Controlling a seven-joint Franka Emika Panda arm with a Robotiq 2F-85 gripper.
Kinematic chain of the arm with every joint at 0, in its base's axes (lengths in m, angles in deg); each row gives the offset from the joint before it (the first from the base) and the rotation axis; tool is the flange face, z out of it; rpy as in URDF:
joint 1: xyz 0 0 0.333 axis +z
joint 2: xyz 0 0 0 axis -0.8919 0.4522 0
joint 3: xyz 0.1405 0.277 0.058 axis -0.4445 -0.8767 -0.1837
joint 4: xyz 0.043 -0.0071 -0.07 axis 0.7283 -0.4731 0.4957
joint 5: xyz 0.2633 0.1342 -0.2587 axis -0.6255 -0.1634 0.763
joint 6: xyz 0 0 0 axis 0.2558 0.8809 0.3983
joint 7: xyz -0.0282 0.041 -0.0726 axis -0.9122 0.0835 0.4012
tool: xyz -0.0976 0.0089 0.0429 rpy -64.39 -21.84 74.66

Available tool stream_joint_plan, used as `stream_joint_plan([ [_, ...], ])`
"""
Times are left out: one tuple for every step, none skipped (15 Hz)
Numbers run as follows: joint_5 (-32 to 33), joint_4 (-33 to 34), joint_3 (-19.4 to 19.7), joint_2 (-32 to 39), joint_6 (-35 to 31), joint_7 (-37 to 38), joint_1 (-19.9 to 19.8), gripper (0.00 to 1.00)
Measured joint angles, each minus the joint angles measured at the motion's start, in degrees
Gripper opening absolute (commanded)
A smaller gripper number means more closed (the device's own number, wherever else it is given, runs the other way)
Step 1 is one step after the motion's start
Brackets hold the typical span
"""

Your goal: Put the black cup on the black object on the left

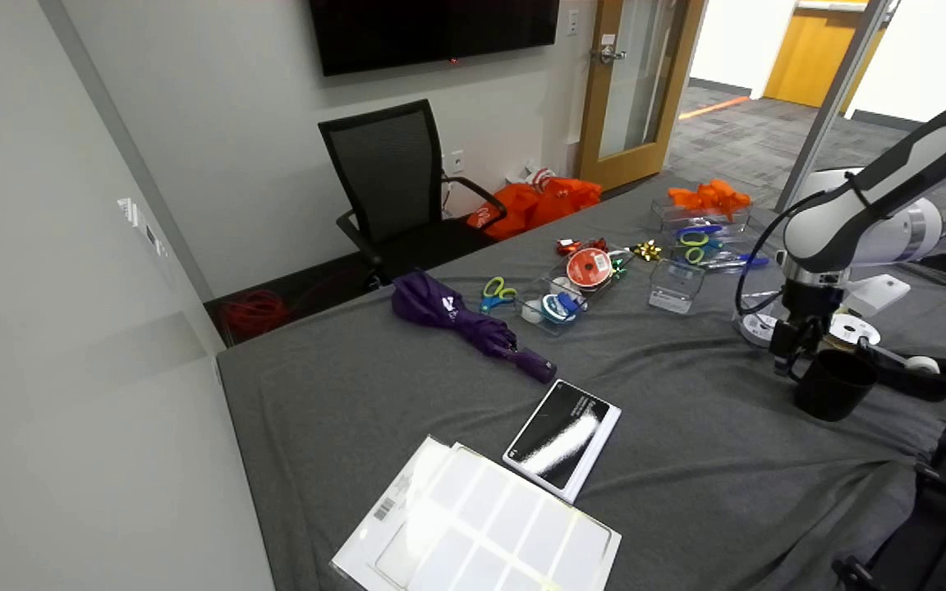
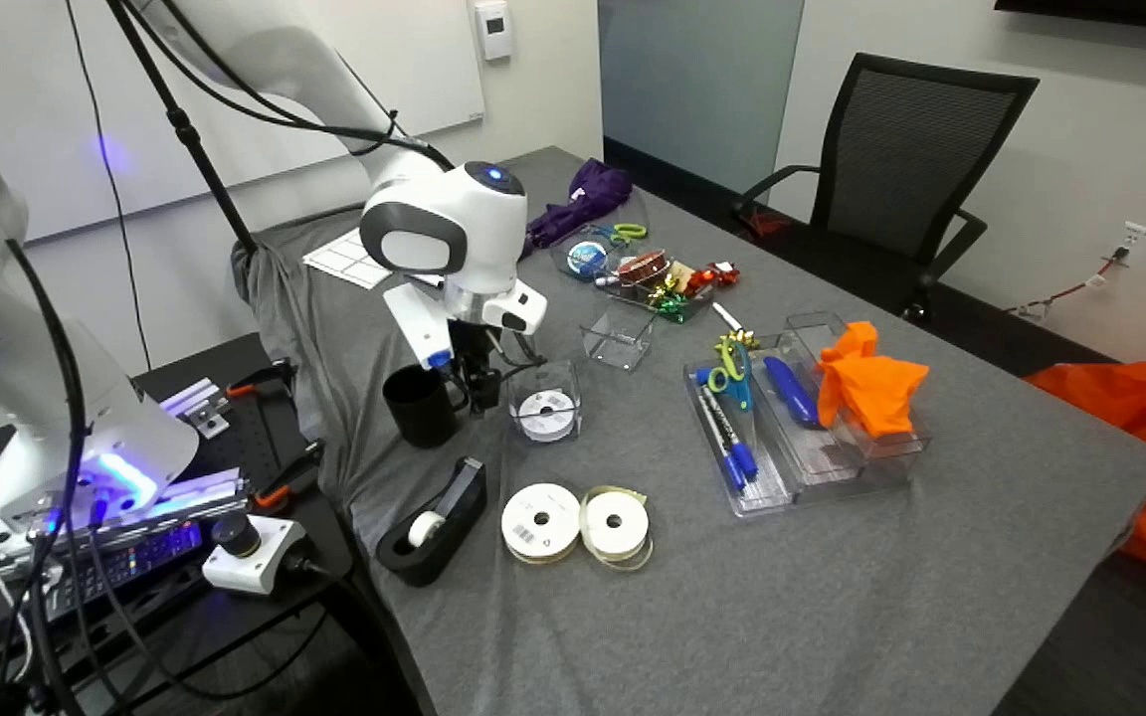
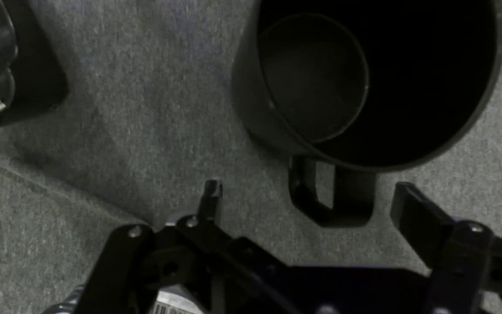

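The black cup [image 1: 837, 384] is a mug standing upright on the grey table; it also shows in an exterior view [image 2: 421, 408] and in the wrist view [image 3: 316, 78]. My gripper [image 3: 308, 187] is open and empty, with the cup's handle between its two fingers and touching neither as far as I can see. In both exterior views the gripper [image 1: 793, 357] is low beside the handle [image 2: 478, 386]. The black object [image 1: 563, 435], a flat glossy rectangle with a white edge, lies far from the gripper beside white sheets. In an exterior view the arm mostly hides it.
A black tape dispenser [image 2: 434, 527] and ribbon spools [image 2: 540, 522] stand close to the cup. A clear box with a white spool [image 2: 545, 413] is beside the gripper. A purple umbrella [image 1: 473, 324] and white sheets [image 1: 481, 525] lie near the black object.
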Motion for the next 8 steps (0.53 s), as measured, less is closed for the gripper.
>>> stream_joint_plan([
  [0.03, 0.38, -0.01, 0.54, -0.07, 0.09, -0.09, 0.98],
  [0.05, 0.78, -0.02, 1.08, -0.07, 0.23, -0.16, 0.73],
  [0.06, 1.15, -0.02, 1.53, -0.07, 0.38, -0.22, 0.73],
  [0.06, 1.42, -0.02, 1.82, -0.07, 0.56, -0.24, 0.67],
  [0.06, 1.73, -0.02, 2.10, -0.02, 0.86, -0.26, 0.60],
  [0.06, 1.97, -0.02, 2.36, 0.01, 1.22, -0.27, 0.53],
  [0.07, 2.14, -0.02, 2.53, 0.02, 1.57, -0.28, 0.45],
  [0.07, 2.25, -0.02, 2.58, 0.03, 1.87, -0.29, 0.39],
])
